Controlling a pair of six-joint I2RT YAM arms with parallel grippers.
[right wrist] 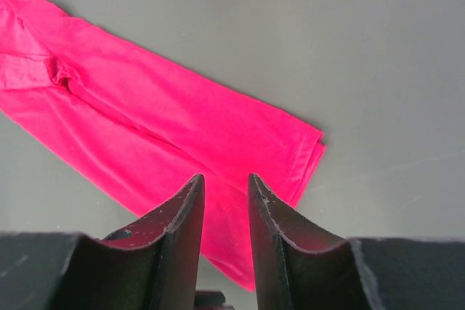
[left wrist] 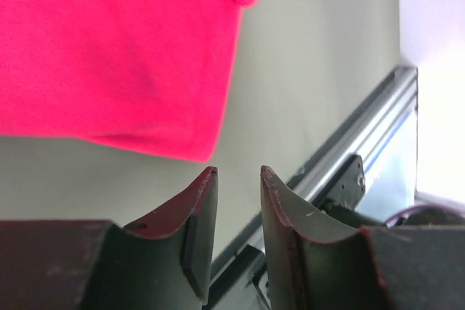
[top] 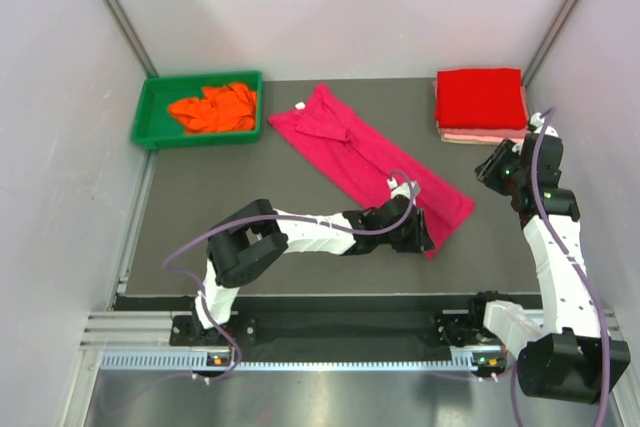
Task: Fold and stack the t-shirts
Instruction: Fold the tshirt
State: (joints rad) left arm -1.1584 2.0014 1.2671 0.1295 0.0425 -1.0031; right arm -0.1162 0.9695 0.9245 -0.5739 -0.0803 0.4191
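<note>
The magenta-pink t-shirt [top: 372, 155] lies on the table as a long diagonal strip, folded lengthwise. Its near end shows in the left wrist view [left wrist: 116, 49], and most of its length in the right wrist view [right wrist: 145, 121]. My left gripper [top: 424, 237] [left wrist: 237, 172] hovers low beside that near end, open, nothing between its fingers. My right gripper [top: 488, 173] [right wrist: 224, 178] hangs to the right of the shirt, open and empty. At the back right a folded bright red t-shirt [top: 480, 97] rests on a folded pale pink one [top: 478, 135]. An orange t-shirt [top: 212, 109] lies crumpled in the tray.
The green plastic tray [top: 148, 117] stands at the back left corner of the dark mat. White walls close in the back and both sides. A metal rail [left wrist: 363, 136] runs along the table's near edge, just beyond my left fingers.
</note>
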